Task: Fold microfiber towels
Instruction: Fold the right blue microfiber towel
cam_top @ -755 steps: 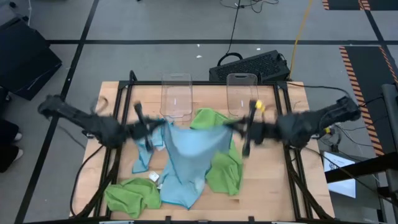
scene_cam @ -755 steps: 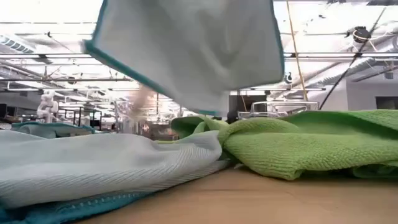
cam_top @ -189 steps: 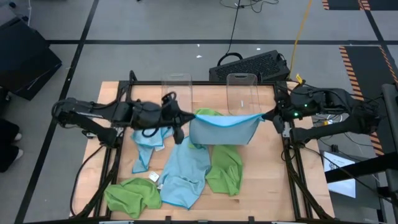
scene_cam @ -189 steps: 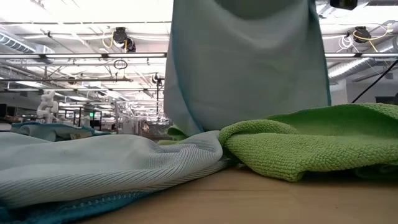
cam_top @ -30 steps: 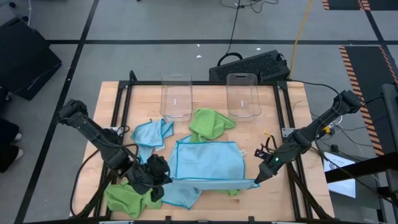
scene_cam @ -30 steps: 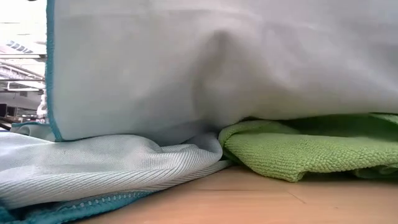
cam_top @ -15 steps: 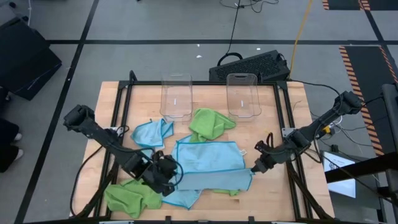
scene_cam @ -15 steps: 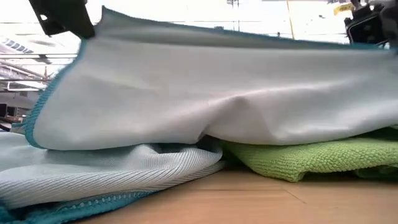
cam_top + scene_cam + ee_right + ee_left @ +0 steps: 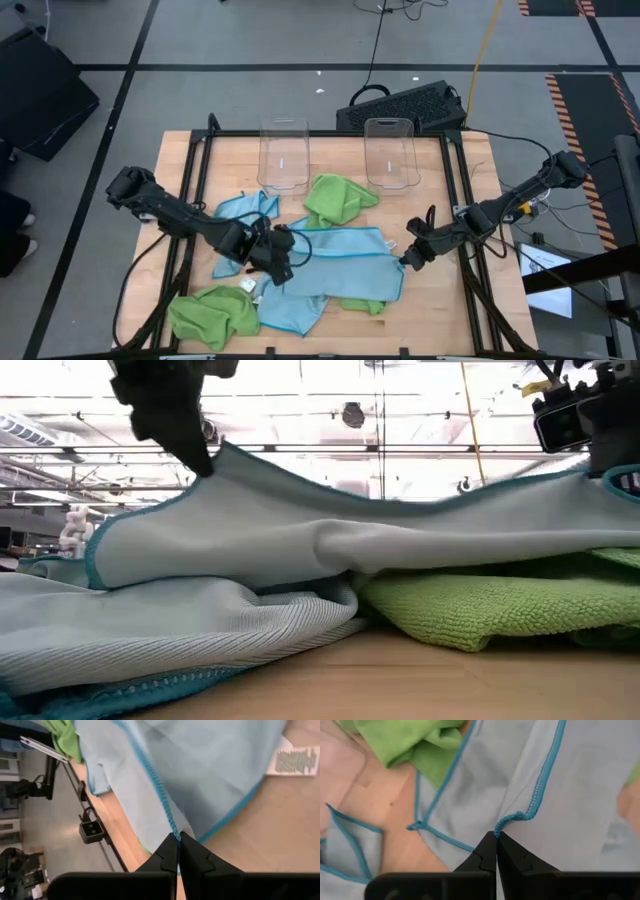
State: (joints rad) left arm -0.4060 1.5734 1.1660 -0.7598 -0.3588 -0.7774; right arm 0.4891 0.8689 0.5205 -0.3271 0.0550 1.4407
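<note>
Your left gripper sits low over the middle of the table, its jaws pinched shut on the hemmed edge of the light blue towel. In the left wrist view the two dark fingertips meet right on the teal stitching, where the cloth bunches into a small pucker. Your right gripper is at the towel's opposite end, toward the right side of the table, and its jaws are likewise closed on the teal hem, as the right wrist view shows.

Between the two grippers the light blue towel lies as a long band across the table's middle, doubled over on itself, with its upper edge lifted at both held ends. From the low view that edge sags in the middle but stays clear of the cloths beneath.

A green towel lies crumpled just behind it, near the two clear bins that stand at the far edge. A second blue towel lies rumpled beneath your left arm. A third blue cloth pokes out from under the held one toward the near edge, and another green towel is bunched at the near left corner. A sliver of green shows under the held towel's near right side.
</note>
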